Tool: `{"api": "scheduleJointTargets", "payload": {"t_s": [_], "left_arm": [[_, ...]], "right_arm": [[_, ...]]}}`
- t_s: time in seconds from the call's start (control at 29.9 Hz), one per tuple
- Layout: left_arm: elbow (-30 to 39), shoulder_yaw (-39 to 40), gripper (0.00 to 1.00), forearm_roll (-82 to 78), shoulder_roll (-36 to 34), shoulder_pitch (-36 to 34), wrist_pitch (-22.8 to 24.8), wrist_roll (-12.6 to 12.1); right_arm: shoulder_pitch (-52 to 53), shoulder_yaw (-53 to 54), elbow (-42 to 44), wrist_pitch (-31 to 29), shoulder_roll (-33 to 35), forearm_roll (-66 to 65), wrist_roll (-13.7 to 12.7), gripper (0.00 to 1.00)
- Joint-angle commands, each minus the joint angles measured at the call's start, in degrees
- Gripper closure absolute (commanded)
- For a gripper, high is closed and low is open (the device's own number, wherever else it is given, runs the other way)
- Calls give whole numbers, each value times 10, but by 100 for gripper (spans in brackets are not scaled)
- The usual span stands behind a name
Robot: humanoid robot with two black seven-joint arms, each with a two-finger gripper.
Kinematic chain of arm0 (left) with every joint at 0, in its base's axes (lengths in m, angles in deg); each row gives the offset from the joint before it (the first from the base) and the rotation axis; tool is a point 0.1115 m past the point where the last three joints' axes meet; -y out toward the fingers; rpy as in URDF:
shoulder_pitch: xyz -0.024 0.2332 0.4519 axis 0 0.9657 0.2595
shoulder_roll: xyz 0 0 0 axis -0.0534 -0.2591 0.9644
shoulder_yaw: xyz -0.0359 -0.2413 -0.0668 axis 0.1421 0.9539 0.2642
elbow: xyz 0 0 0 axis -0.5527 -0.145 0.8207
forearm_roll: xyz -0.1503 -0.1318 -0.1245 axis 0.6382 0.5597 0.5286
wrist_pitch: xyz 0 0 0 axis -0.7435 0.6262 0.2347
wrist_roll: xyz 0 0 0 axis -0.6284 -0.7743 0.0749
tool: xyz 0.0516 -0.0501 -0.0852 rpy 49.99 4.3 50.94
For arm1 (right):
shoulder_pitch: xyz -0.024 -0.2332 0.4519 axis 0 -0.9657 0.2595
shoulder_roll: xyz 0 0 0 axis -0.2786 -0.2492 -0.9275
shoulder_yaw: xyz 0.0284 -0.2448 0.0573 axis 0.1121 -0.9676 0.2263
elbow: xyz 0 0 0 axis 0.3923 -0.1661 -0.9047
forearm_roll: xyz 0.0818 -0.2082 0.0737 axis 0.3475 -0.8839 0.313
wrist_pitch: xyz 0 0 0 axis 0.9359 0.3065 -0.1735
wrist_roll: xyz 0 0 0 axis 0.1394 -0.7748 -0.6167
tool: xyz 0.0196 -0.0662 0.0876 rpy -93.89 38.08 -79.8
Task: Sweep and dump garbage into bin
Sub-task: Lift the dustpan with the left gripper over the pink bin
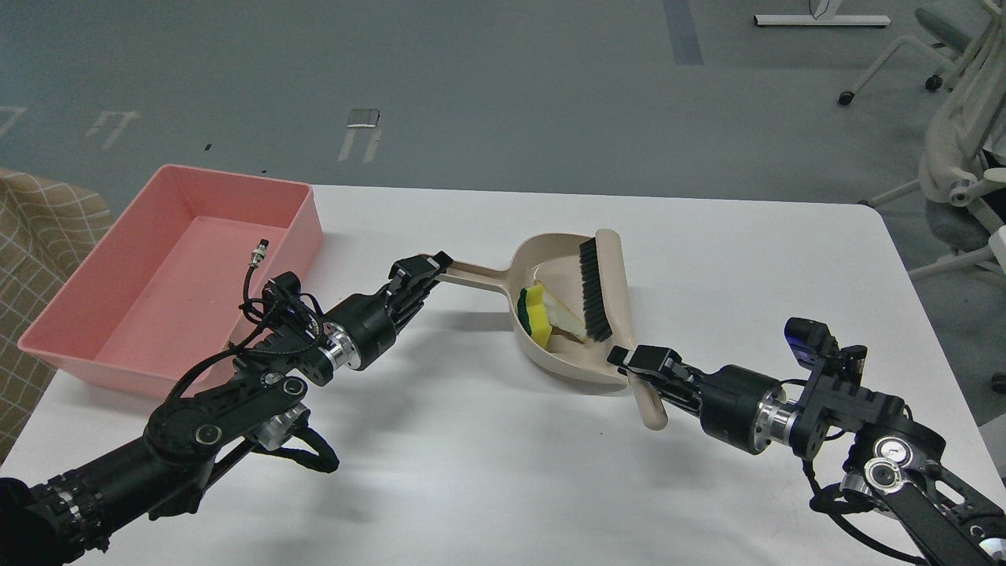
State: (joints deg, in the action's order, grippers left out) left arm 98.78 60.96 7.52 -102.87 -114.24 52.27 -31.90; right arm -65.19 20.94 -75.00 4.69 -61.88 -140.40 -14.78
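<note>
The beige dustpan (pixel 559 358) lies mid-table with its handle pointing left. My left gripper (pixel 418 271) is shut on the end of that handle. Inside the pan lie the yellow sponge chunk with green underside (pixel 534 311) and the pale bread-like slice (pixel 564 319), side by side. My right gripper (pixel 643 366) is shut on the beige handle of the brush (pixel 611 292), whose black bristles reach into the pan against the bread slice. The pink bin (pixel 102 358) stands at the table's left and holds neither scrap.
The white table (pixel 707 259) ends at its right and far edges. Office chairs (pixel 955 149) stand on the floor beyond the right edge. A checked cloth (pixel 31 228) lies left of the bin. My left arm's elbow (pixel 236 393) rests close to the bin's near corner.
</note>
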Motion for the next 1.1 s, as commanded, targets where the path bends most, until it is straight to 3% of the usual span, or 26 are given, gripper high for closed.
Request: {"api": "scheduleJointTargets", "payload": {"t_s": [0.0, 0.37, 0.47, 0.73, 1.07], "left_arm": [[0, 3, 100, 1, 0, 2, -1, 5], [5, 77, 99, 103, -16, 8, 19, 6], [23, 111, 99, 116, -29, 11, 22, 6], [62, 195, 99, 157, -109, 26, 43, 5], [72, 375, 100, 218, -237, 144, 102, 7]], "right_arm": [[-6, 21, -11, 0, 28, 17, 0, 100], [-32, 141, 54, 0, 93, 70, 7, 100], [-53, 160, 69, 0, 112, 78, 20, 100], [-84, 185, 92, 0, 114, 77, 25, 100], [-91, 208, 109, 0, 93, 79, 25, 100]]}}
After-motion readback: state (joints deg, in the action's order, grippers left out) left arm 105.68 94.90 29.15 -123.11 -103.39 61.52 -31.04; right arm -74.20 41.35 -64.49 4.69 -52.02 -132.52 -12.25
